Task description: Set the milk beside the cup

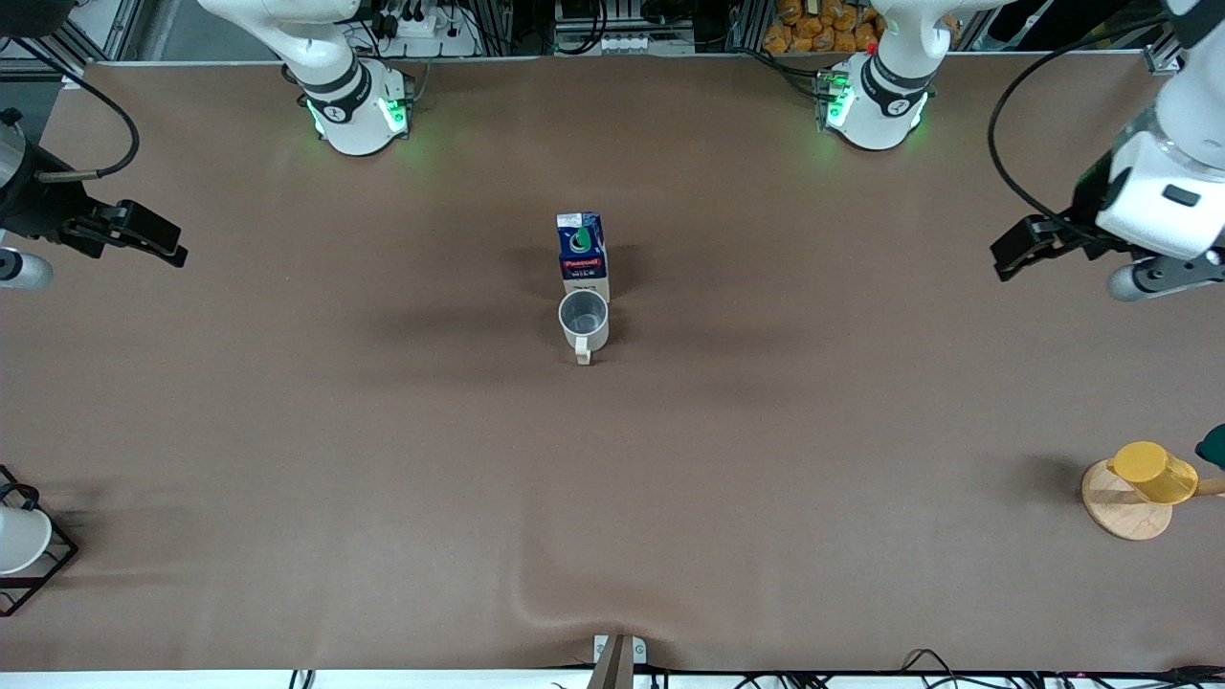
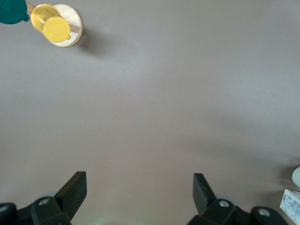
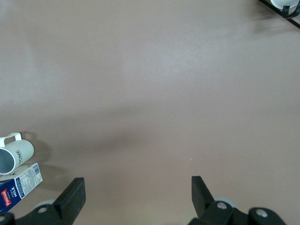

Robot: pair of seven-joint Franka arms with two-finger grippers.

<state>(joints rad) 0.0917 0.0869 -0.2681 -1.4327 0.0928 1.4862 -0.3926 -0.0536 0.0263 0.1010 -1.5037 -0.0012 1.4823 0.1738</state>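
Note:
The milk (image 1: pixel 582 251), a blue carton with a red band and white lower part, stands upright at the table's middle. The cup (image 1: pixel 583 320), off-white with a grey inside, stands right beside it, nearer to the front camera, with its handle toward that camera. They look touching or almost so. My left gripper (image 1: pixel 1016 251) hangs open and empty over the left arm's end of the table. My right gripper (image 1: pixel 158 239) hangs open and empty over the right arm's end. The right wrist view shows the cup (image 3: pixel 14 152) and milk (image 3: pixel 18 185) at its edge.
A yellow cup (image 1: pixel 1153 472) lies on a round wooden stand (image 1: pixel 1124 512) near the left arm's end, with a green object (image 1: pixel 1213 445) beside it. A white cup sits in a black wire rack (image 1: pixel 19 541) near the right arm's end. The brown table cover wrinkles (image 1: pixel 565 612) by the front edge.

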